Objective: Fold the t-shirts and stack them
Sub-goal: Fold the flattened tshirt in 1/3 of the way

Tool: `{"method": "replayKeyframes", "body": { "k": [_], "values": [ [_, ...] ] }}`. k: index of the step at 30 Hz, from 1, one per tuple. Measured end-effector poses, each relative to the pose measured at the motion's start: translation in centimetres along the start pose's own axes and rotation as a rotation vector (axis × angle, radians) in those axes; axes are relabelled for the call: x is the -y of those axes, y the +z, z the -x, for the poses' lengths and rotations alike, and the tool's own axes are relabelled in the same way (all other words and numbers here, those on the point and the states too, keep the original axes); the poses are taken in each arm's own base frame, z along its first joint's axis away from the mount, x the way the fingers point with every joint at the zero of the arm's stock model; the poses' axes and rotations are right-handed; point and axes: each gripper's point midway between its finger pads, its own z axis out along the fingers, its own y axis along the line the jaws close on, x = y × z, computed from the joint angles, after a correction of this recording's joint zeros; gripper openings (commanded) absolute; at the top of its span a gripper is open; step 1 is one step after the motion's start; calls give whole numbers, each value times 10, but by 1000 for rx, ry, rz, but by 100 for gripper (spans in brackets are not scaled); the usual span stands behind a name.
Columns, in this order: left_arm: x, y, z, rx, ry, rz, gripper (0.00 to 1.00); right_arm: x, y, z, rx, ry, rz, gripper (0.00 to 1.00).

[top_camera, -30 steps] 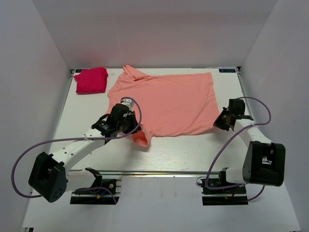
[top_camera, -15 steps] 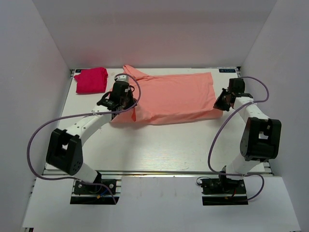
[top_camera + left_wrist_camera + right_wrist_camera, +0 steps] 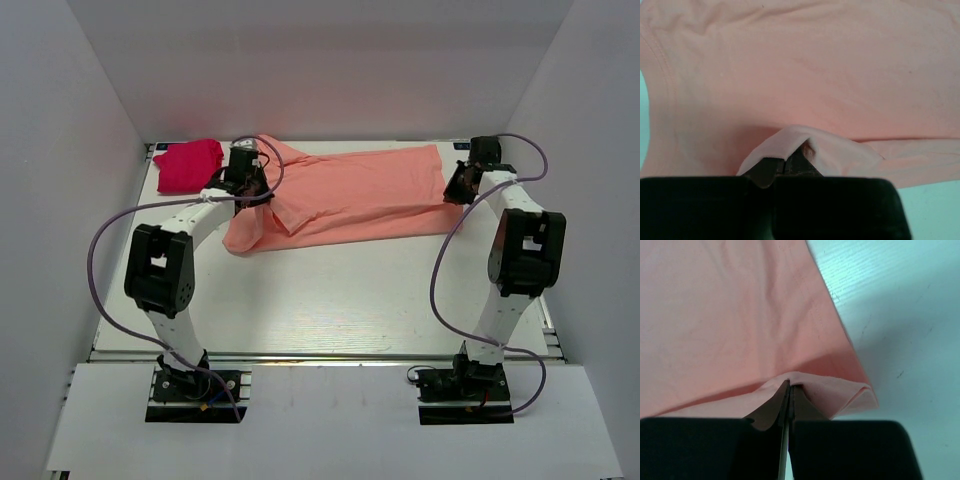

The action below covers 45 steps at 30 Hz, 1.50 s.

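The salmon pink t-shirt (image 3: 345,200) lies across the far half of the table, its near half folded back over the far half. My left gripper (image 3: 250,185) is shut on the shirt's cloth at the left end near the collar; the left wrist view shows a pinched fold (image 3: 805,137) at the fingertips. My right gripper (image 3: 455,190) is shut on the shirt's right edge; the right wrist view shows the fold (image 3: 840,390) clamped between closed fingers. The magenta-red t-shirt (image 3: 187,165) is a small folded bundle at the far left corner.
The white table (image 3: 340,300) stretches toward the arm bases. White walls enclose the left, right and back. Both arms reach far out, their cables arching over the table sides.
Both grippers have carried the shirt's near edge away from the arm bases toward the far edge, folding the shirt in half. The loose sleeve at the near left went with it.
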Motion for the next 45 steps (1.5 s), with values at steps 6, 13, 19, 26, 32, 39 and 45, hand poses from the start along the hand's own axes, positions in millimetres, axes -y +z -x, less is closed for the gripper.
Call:
{"method": "replayKeyframes", "body": {
  "k": [6, 13, 19, 26, 32, 39, 45],
  "values": [
    [-4, 26, 24, 12, 1, -27, 0, 0, 13, 7, 2, -42, 0, 0],
    [-1, 73, 39, -5, 85, -102, 10, -10, 27, 20, 8, -107, 48, 1],
    [-8, 112, 53, -15, 168, -123, 100, -17, 55, 35, 4, -158, 78, 33],
    [-10, 133, 104, 61, 243, -168, 100, -28, 47, 49, 17, -193, 119, 90],
    [-13, 90, 90, 31, 274, -183, 100, -30, 14, 26, -3, -192, 160, 90],
    [4, 9, 51, 24, 267, -275, 100, -35, -16, -13, -8, -188, 229, 90],
    [-21, 7, -39, -125, 184, -276, 100, -33, 2, -50, -95, -162, 261, 90]
  ]
}}
